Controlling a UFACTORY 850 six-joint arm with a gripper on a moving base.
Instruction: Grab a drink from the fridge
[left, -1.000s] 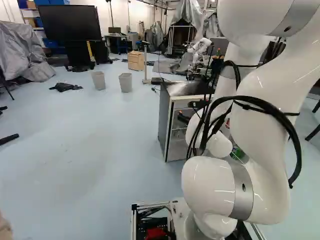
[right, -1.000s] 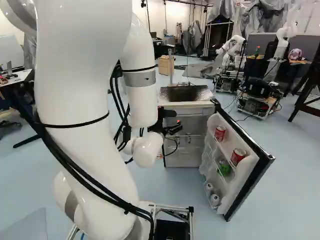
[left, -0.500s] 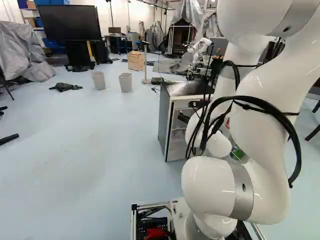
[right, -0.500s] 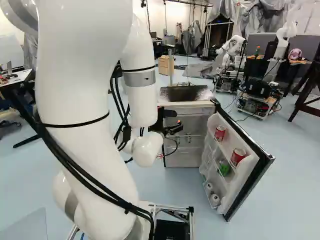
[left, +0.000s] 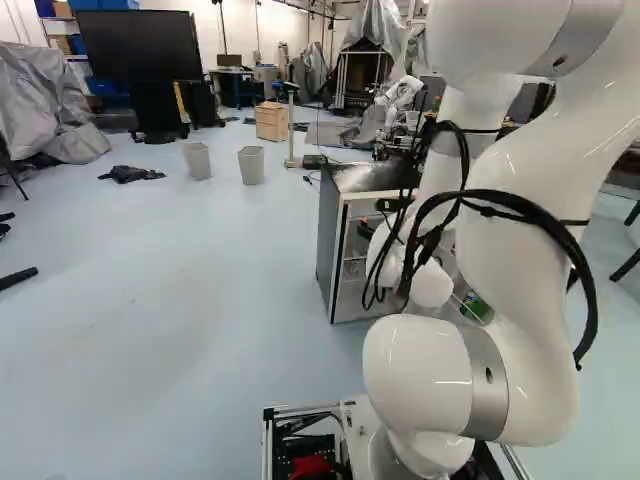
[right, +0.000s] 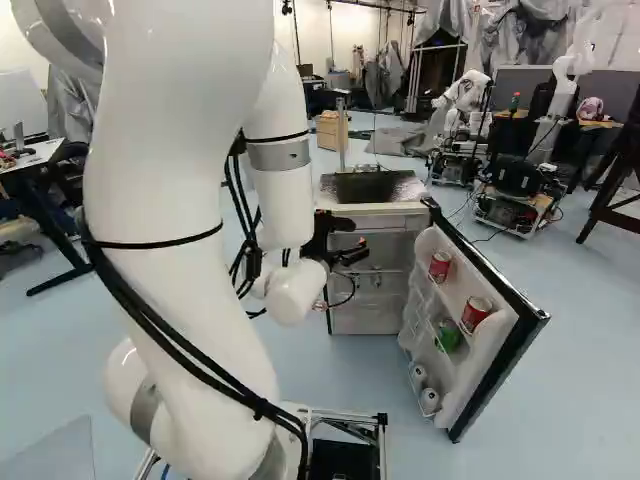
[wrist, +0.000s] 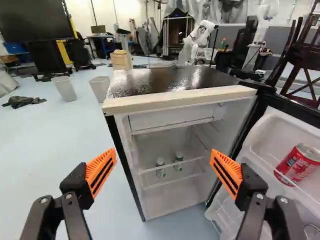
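Forward, slightly, goes the arm (right: 180, 150) against the joint at its foot, bringing the pincer (wrist: 164, 154) a little closer to the fridge (wrist: 175, 98). The pincer stands wide open and empty, its orange pads (wrist: 102, 164) well apart, facing the fridge's opening.

Several drinks are possible targets; which one is wanted, I cannot tell. Two small bottles (wrist: 160, 167) (wrist: 178, 161) stand inside the fridge, low down behind a rail. One red can (right: 440, 266) and a second red can (right: 476, 313) sit on the fridge's open door (right: 495, 345), with a green drink (right: 449, 335) below them.

A bottle should be light, smooth and likely to tip if nudged; I would take it round the body, below the cap and clear of the rail. A can, if full, should be firm and moderately heavy, yet thin-walled and slippery when chilled. It wants both pads level across its middle, closing gently, then lifting clear of the door's edge.
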